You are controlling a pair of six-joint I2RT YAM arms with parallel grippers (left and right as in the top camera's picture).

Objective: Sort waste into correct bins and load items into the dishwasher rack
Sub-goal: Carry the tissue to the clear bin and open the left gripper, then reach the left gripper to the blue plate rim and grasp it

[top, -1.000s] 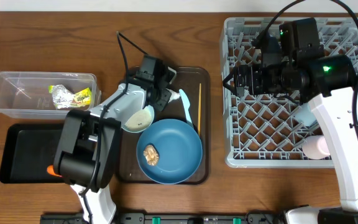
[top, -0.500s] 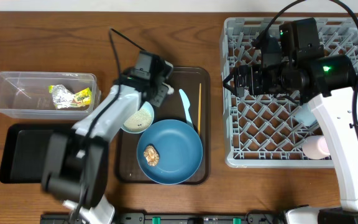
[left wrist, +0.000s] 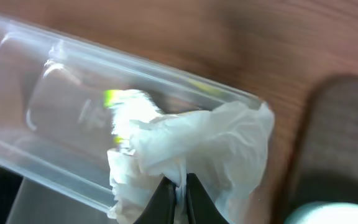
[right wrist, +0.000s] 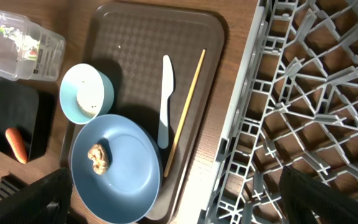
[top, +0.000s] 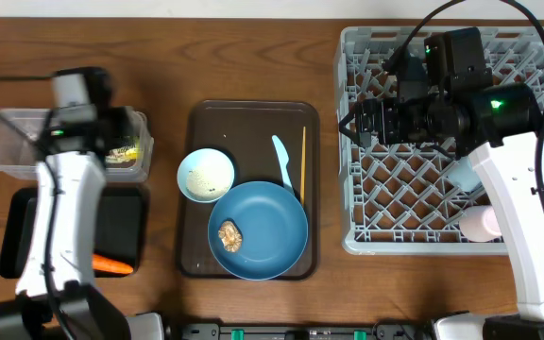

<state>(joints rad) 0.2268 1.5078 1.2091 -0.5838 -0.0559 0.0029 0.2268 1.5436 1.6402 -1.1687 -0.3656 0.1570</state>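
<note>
The crumpled white napkin [left wrist: 197,146] is being pinched by 1 thin fold in the left gripper [left wrist: 180,193] above the clear plastic tub [left wrist: 23,93]. Light, soft and limp, it is being judged secure in that hold. The right gripper [right wrist: 182,196] is being held spread, empty, over the dishwasher rack [right wrist: 316,93].

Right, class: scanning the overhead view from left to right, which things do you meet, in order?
carrot → bowl → knife → chopstick → rack
</note>
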